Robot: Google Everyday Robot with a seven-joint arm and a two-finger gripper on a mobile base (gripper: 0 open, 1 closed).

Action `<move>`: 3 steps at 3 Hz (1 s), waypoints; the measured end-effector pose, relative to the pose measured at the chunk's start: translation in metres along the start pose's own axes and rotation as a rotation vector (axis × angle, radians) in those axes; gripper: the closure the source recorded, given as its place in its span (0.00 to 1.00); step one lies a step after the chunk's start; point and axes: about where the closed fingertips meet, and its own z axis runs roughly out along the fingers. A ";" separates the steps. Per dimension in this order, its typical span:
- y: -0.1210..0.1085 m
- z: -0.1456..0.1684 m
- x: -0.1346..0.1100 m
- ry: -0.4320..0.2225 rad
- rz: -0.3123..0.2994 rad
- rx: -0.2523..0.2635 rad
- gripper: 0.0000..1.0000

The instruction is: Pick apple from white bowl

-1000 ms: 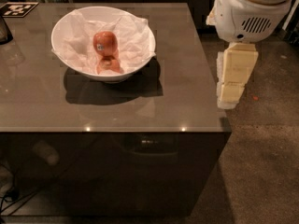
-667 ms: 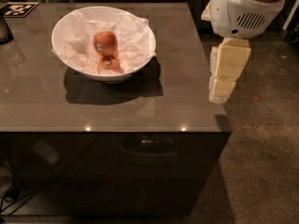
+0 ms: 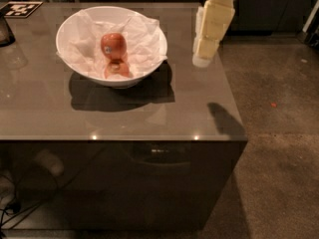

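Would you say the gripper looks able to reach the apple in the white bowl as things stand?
Probably yes: the gripper hangs above the table right of the white bowl, and the apple sits uncovered on the paper.

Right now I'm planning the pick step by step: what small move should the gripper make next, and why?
Probably shift the gripper left in view, toward the white bowl. It hangs above the table's right side, beside the bowl and apart from it, while the apple sits inside, so it isn't over its target yet.
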 end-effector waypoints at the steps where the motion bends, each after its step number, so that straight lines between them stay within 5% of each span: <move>1: -0.021 -0.016 -0.017 -0.050 -0.010 0.044 0.00; 3: -0.036 0.004 -0.033 -0.106 -0.028 0.048 0.00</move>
